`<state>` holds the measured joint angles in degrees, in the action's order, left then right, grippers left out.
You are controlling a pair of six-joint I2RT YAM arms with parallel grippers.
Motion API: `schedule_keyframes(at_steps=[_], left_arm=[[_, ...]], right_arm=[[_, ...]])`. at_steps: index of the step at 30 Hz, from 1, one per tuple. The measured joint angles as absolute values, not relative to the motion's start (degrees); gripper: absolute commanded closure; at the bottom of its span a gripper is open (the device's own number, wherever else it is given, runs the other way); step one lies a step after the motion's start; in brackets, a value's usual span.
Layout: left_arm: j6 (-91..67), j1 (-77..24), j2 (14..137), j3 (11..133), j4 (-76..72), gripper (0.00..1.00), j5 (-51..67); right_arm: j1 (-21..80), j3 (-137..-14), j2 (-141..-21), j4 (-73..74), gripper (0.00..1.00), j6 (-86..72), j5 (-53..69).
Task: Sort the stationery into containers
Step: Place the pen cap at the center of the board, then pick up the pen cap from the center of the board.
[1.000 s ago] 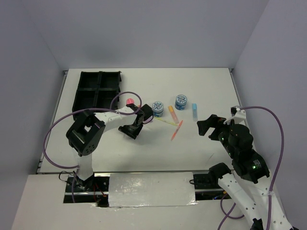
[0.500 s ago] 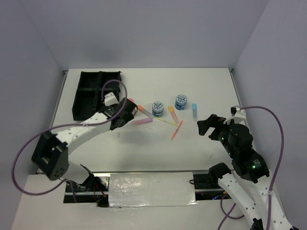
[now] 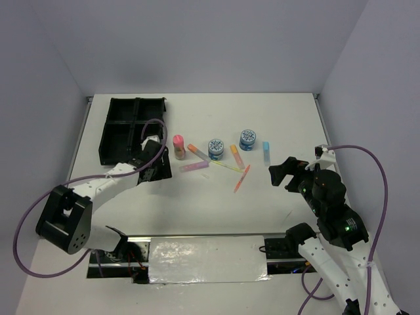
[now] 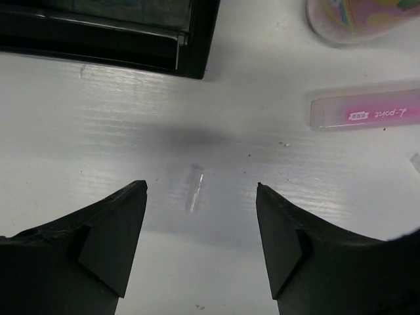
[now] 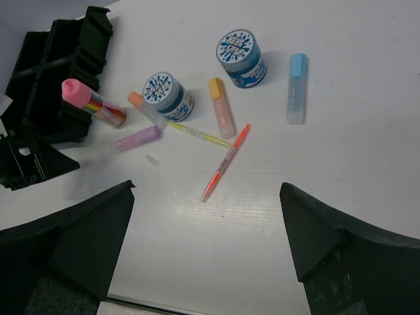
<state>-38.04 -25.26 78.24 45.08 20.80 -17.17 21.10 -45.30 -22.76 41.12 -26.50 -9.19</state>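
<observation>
Left gripper point(image 4: 200, 197) is hovering just off the near right corner of the black tray point(image 3: 131, 100). Its jaws are standing apart with nothing between them, and it is pointing down at the tabletop point(image 4: 98, 131). Only a small clear sliver point(image 4: 195, 187), too small to identify, is lying beneath it. Right gripper point(image 5: 207, 189) is hanging far to the right of the tray, likewise spread wide and carrying nothing.

All the stationery is sitting on the tabletop to the right of the tray, and none is showing inside it. Closest to the tray are the pink-capped tube point(image 3: 178, 147) and the pink marker point(image 4: 364, 111); whether the tube is lying flat or leaning I cannot tell. Farther right of the tray, an orange marker point(image 3: 197, 152), one blue-patterned tin point(image 3: 215, 148), the yellow-green pen point(image 3: 224, 167), a second orange marker point(image 3: 237, 156), the orange pen point(image 3: 242, 178), the other tin point(image 3: 247, 139) and the light-blue marker point(image 3: 266, 153) are spreading out in turn.

The pink marker is looking like the likeliest pick for the left gripper. It is probably light, stiff and smooth-sided, so pinching it across its narrow width at mid-length should be keeping it level. The thin pens are lying low and may be rolling away under a touch. The tins are likely rigid and slick, calling for wide jaws across the round wall.
</observation>
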Motion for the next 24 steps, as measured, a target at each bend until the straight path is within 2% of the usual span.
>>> schedule_keyframes(at_steps=[2,4,5,18,20,24], left_arm=[[-37.5,-25.15,79.55,45.08,20.21,0.23,-16.56],[-37.28,-24.97,81.03,45.1,20.1,0.33,-16.1],[-37.12,-24.88,81.58,45.1,20.14,0.34,-15.97],[-35.97,-24.62,83.88,44.56,21.04,0.32,-13.1],[-35.99,-24.67,84.03,44.16,21.02,0.34,-12.75],[-36.05,-24.93,85.58,44.25,20.93,0.45,-13.04]], right_arm=[[21.1,-45.3,-22.76,41.12,0.0,-26.5,-9.19],[21.1,-45.3,-22.76,41.12,0.0,-26.5,-9.17],[21.1,-45.3,-22.76,41.12,0.0,-26.5,-9.17],[21.1,-45.19,-22.96,40.88,0.0,-26.52,-9.15],[21.1,-44.82,-23.05,40.47,0.0,-26.52,-9.02],[21.12,-44.56,-23.33,40.18,0.0,-26.52,-8.75]])
